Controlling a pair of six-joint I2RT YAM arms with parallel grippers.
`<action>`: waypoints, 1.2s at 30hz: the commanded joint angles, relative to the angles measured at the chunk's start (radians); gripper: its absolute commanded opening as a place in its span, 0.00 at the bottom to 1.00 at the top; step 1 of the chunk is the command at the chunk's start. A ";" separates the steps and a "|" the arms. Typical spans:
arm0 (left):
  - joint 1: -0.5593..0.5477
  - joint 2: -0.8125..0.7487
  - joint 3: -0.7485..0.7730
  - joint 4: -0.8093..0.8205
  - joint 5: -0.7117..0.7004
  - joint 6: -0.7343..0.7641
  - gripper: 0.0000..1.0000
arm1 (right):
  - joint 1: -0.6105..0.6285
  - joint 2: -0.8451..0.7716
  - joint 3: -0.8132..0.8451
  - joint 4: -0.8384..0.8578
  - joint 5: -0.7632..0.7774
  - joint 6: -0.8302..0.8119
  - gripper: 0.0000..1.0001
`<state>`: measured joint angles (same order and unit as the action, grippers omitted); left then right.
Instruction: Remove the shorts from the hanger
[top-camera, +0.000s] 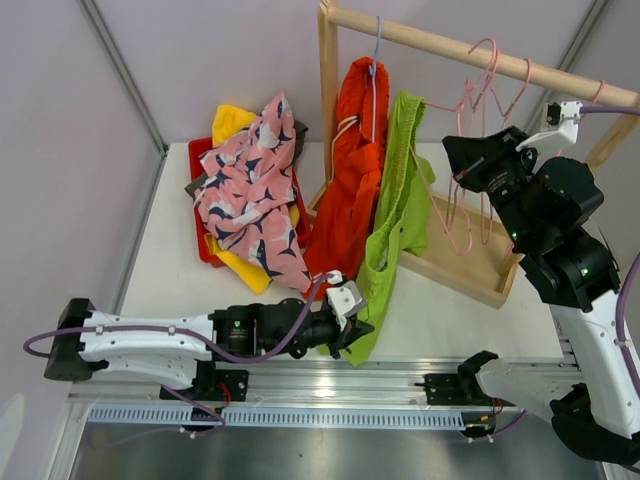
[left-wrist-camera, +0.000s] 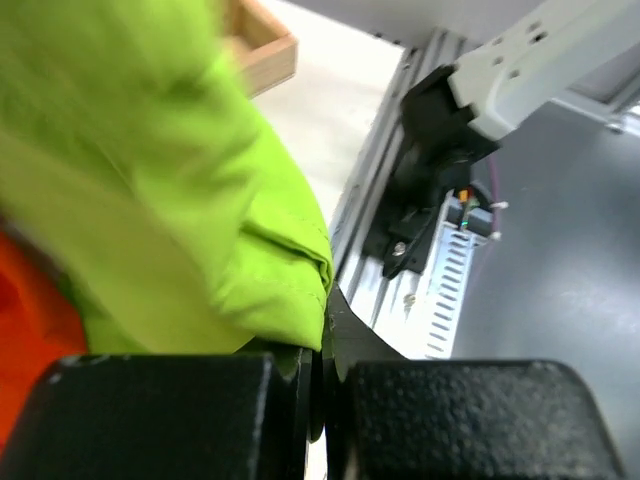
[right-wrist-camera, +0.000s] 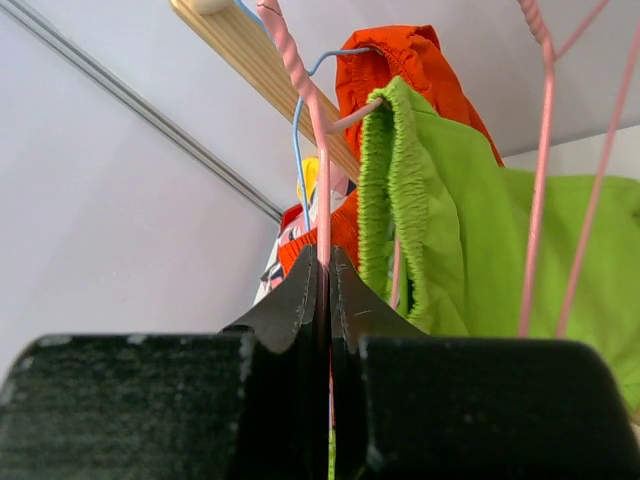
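Lime green shorts (top-camera: 398, 205) hang from a pink hanger (top-camera: 468, 100) on the wooden rail (top-camera: 450, 48). Orange shorts (top-camera: 352, 170) hang beside them on a blue hanger (top-camera: 376, 45). My left gripper (top-camera: 357, 330) is shut on the green shorts' lower hem; in the left wrist view the green fabric (left-wrist-camera: 160, 190) is pinched at my gripper (left-wrist-camera: 322, 335). My right gripper (top-camera: 455, 150) is shut on the pink hanger wire (right-wrist-camera: 318, 140), which runs down between the jaws of the gripper (right-wrist-camera: 328, 262), next to the green waistband (right-wrist-camera: 385, 190).
A red tray (top-camera: 196, 160) at the back left holds a pile of pink patterned (top-camera: 250, 185), yellow (top-camera: 232, 120) and dark shorts. The rack's wooden base tray (top-camera: 470, 270) and upright post (top-camera: 328, 90) stand behind the hanging shorts. More pink hangers (top-camera: 500, 75) hang on the rail.
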<state>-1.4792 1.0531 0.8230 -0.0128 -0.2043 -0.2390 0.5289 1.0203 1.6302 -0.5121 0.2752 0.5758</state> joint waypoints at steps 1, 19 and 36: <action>-0.020 0.013 0.045 -0.041 -0.091 -0.039 0.00 | -0.013 -0.029 0.031 0.164 0.065 0.021 0.00; 0.531 0.639 0.883 -0.377 -0.076 0.121 0.00 | -0.012 -0.175 -0.047 -0.109 -0.105 0.248 0.00; 0.105 -0.180 0.392 -0.835 -0.636 -0.059 0.00 | -0.063 0.204 0.122 0.132 -0.021 0.030 0.00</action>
<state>-1.3857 0.9607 1.1664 -0.6895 -0.6022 -0.2668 0.4904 1.2278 1.7409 -0.4854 0.2287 0.6437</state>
